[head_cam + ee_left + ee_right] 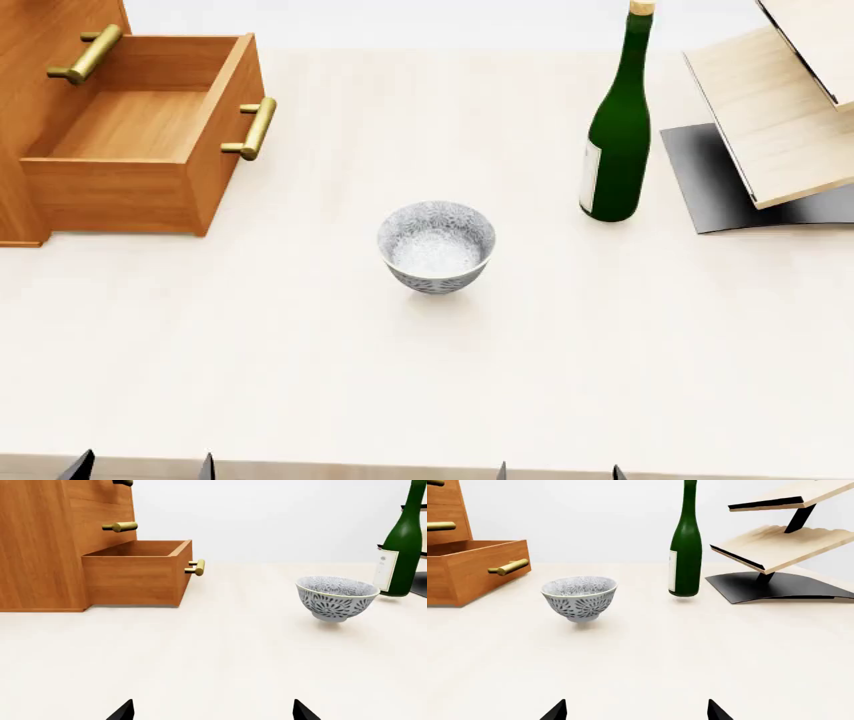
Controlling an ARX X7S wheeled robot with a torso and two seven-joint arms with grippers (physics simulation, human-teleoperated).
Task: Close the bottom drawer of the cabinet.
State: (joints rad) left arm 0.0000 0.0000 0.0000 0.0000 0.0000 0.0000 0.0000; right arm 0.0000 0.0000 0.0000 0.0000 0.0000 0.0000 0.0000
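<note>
The bottom drawer [134,150] sticks out of the cabinet [40,545], far left on the table. Both claws, left gripper [140,468] and right gripper [558,470], wait open (holding nothing). Next, I think: reach left, push its front in.

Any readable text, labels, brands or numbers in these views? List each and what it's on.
No text can be read in any view.
The green bottle carries a pale label, but no print on it can be made out.
The bowl has only a decorative pattern, no lettering.
The cabinet, the bottom drawer, the rack and the table show no markings.
</note>
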